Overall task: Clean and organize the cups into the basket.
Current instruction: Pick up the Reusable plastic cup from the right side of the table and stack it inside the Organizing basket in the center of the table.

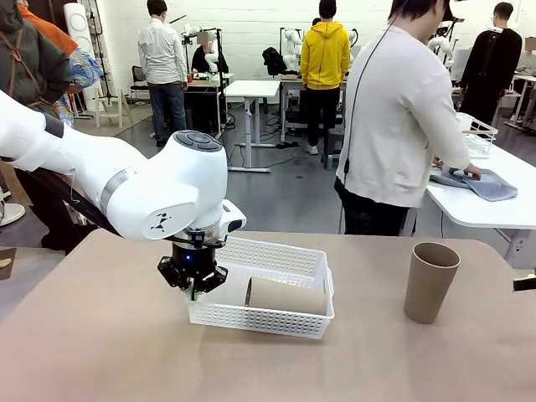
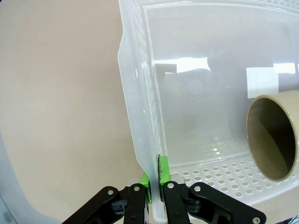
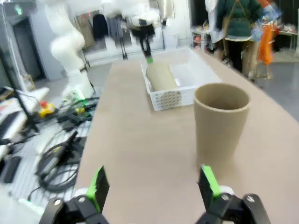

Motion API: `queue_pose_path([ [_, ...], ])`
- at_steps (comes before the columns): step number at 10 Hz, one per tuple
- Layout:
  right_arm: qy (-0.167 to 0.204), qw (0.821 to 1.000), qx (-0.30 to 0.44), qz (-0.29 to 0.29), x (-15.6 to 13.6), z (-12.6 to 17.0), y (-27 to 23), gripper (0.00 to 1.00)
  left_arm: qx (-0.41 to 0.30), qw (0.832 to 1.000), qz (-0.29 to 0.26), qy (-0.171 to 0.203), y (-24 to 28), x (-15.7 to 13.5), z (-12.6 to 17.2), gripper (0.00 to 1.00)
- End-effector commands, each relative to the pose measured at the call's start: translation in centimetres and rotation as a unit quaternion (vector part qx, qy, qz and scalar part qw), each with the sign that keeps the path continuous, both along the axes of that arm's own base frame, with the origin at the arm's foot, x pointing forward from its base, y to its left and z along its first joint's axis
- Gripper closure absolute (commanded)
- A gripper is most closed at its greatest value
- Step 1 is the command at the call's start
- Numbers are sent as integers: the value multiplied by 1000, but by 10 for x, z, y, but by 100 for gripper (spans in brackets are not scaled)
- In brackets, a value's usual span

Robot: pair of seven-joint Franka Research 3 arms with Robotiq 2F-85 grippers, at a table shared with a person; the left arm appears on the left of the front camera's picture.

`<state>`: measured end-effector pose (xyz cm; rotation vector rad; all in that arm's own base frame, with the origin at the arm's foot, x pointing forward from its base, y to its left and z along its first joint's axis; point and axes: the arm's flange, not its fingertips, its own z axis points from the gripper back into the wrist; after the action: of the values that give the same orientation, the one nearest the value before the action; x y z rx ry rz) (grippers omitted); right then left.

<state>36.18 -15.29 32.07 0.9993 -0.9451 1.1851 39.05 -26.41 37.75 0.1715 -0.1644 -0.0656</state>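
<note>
The white perforated basket (image 1: 261, 319) stands mid-table with one tan cup (image 1: 286, 296) lying on its side inside. My left gripper (image 1: 194, 291) is shut on the basket's left wall; in the left wrist view its green pads (image 2: 161, 170) pinch the thin rim (image 2: 140, 116), and the lying cup's mouth (image 2: 275, 135) faces the camera. A second tan cup (image 1: 430, 281) stands upright at the table's right. In the right wrist view my right gripper (image 3: 153, 186) is open, with this upright cup (image 3: 220, 122) just ahead and slightly right of its gap. The basket (image 3: 167, 99) lies beyond it.
A person (image 1: 398, 117) stands at the table's far side, turned toward a neighbouring white table (image 1: 494, 209) holding a wire basket (image 1: 480, 134) and a grey cloth. Bare tabletop (image 1: 109, 335) lies in front of and left of the basket. Cables lie on the floor (image 3: 56, 158) off the table's edge.
</note>
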Motion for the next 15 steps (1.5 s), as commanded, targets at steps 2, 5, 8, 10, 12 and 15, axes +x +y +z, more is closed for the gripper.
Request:
queue_pose_path([
  [2,-23,999,-22,-10,13,-21,16,0,5,1000,-2,0,-1,-2,-3,98],
  [5,-6,999,-47,-20,28,-46,33,0,5,1000,-2,0,-1,-2,-3,98],
  [8,-19,999,-37,-30,47,-59,45,0,5,1000,-2,0,-1,-2,-3,98],
  [10,-33,998,-35,-33,56,-61,54,0,5,1000,-2,0,-1,-2,-3,98],
  [12,-42,997,-46,-45,66,-68,63,0,5,1000,-2,0,-1,-2,-3,98],
  [15,-49,996,-52,-48,82,-74,76,0,5,1000,-2,0,-1,-2,-3,98],
])
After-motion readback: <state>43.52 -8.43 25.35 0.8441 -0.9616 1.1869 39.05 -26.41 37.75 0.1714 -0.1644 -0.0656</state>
